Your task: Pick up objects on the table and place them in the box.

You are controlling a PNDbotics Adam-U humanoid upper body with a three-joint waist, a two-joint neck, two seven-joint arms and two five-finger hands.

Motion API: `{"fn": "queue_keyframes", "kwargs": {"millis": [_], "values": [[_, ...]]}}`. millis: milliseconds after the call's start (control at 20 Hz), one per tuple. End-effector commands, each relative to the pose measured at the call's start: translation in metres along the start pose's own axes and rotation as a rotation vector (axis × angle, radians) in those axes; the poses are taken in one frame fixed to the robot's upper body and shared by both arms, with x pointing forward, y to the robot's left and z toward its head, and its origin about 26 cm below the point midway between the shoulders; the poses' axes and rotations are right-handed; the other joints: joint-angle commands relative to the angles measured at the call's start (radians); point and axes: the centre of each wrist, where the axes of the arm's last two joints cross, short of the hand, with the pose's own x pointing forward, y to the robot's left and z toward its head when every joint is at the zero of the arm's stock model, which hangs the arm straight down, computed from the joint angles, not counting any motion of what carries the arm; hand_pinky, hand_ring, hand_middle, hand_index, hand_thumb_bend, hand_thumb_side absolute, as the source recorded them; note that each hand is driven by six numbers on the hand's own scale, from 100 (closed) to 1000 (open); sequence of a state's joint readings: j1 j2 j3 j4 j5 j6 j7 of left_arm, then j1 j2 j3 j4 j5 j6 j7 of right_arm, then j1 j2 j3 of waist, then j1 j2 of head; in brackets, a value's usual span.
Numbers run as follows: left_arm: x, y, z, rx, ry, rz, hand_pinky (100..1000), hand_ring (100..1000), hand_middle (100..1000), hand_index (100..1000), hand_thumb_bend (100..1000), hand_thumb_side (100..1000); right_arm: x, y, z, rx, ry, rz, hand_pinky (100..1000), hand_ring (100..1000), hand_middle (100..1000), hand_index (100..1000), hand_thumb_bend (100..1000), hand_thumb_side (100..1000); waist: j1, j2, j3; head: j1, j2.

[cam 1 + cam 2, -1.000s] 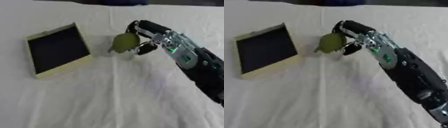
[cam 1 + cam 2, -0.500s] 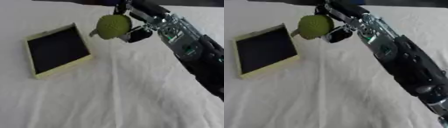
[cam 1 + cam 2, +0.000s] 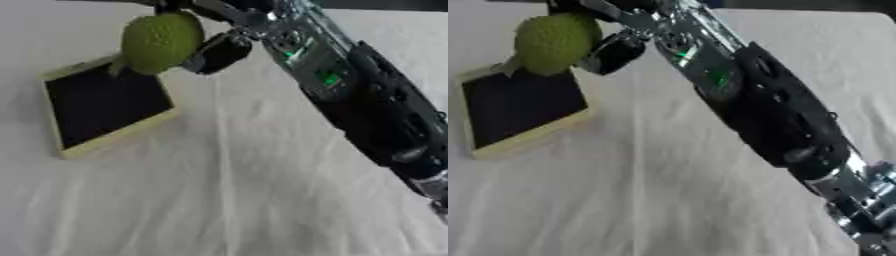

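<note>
A bumpy green round fruit point(image 3: 162, 42) hangs in the air over the upper right corner of the box point(image 3: 105, 107), a shallow pale-yellow tray with a dark inside lying on the white cloth at the left. My right hand point(image 3: 214, 47) reaches in from the right along the top of the view, its fingers curled round the fruit from above and behind. The arm runs diagonally down to the lower right. My left hand shows in neither view.
White wrinkled cloth point(image 3: 219, 200) covers the whole table. My black right forearm point(image 3: 772, 115) crosses the right half of the view high above the cloth.
My right hand has lifted the green fruit off the cloth and carried it up and left, over the box's corner. The arm now looms larger in view.
</note>
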State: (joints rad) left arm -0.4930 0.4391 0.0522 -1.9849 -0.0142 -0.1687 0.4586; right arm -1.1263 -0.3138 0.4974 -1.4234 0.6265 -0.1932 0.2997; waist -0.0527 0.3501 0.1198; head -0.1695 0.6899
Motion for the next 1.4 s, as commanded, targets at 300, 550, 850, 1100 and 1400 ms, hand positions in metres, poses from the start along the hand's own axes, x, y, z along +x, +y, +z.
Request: {"fn": "queue_keyframes", "kwargs": {"millis": [300, 550, 850, 1100, 1400], "values": [[0.010, -0.004, -0.013, -0.016, -0.074, 0.032, 757, 770, 617, 713, 155, 539, -0.010, 0.030, -0.029, 0.045, 0.056, -0.002, 674, 580, 497, 584, 200, 100, 0.000, -0.008, 0.036, -0.054, -0.012], [0.012, -0.008, -0.016, -0.017, -0.084, 0.056, 757, 771, 617, 712, 137, 547, -0.023, 0.060, -0.035, 0.086, 0.128, -0.024, 676, 592, 522, 612, 191, 100, -0.004, 0.006, 0.055, -0.079, -0.022], [0.013, -0.009, -0.017, -0.013, -0.083, 0.062, 756, 772, 617, 712, 150, 549, -0.040, 0.091, -0.032, 0.094, 0.214, -0.039, 685, 619, 562, 659, 201, 100, -0.003, 0.016, 0.066, -0.089, -0.032], [0.012, -0.009, -0.016, -0.009, -0.078, 0.060, 756, 772, 617, 712, 148, 554, -0.041, 0.108, -0.030, 0.134, 0.198, -0.004, 740, 747, 733, 796, 322, 100, -0.002, 0.019, 0.065, -0.087, -0.033], [0.011, -0.008, -0.015, -0.008, -0.070, 0.054, 756, 773, 617, 712, 147, 556, -0.041, 0.098, -0.030, 0.111, 0.156, 0.044, 817, 874, 876, 910, 425, 258, 0.001, 0.016, 0.056, -0.079, -0.031]]}}
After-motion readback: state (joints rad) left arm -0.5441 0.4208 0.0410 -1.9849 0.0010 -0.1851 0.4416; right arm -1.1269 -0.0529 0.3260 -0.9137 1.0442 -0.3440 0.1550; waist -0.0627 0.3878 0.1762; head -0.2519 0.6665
